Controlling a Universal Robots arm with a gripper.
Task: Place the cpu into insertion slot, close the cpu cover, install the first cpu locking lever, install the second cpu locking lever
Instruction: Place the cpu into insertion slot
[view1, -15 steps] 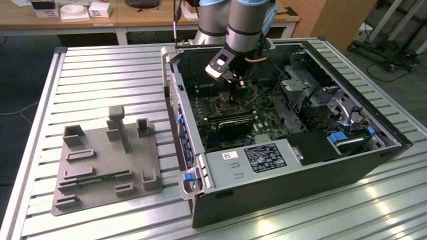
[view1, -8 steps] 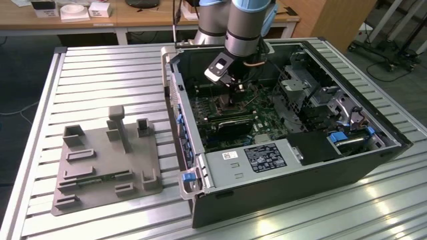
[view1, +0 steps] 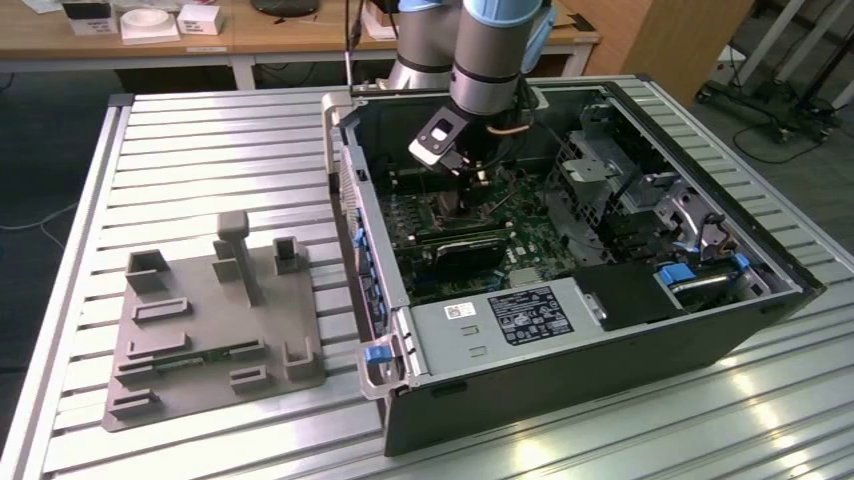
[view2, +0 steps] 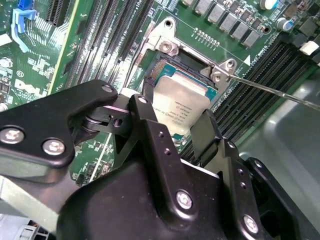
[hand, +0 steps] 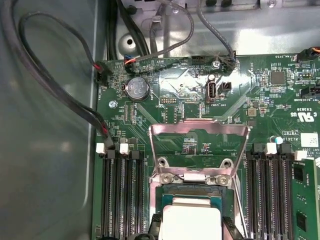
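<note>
The cpu (view2: 182, 107), a small square chip with a pale metal top, sits between my black fingers (view2: 202, 132), and my gripper (view2: 177, 119) is shut on it. It hangs just over the insertion slot (view2: 162, 67), whose dark inner rim shows beyond the chip. In the first wrist view the cpu (hand: 192, 217) lies over the insertion slot (hand: 190, 191). The cpu cover (hand: 200, 128), a thin silver frame, is swung open and stands behind the slot. A thin locking lever (view2: 270, 90) juts out from the hinge side. In the exterior view my gripper (view1: 470, 190) reaches down into the open computer case (view1: 400, 330).
Long black memory slots (hand: 117, 195) flank the socket on both sides. Loose cables (hand: 65, 85) and a coin battery (hand: 137, 88) lie beyond the cover. A power supply (view1: 514, 320) fills the case's near end. A grey fixture plate (view1: 214, 330) lies on the slatted table at the exterior view's left.
</note>
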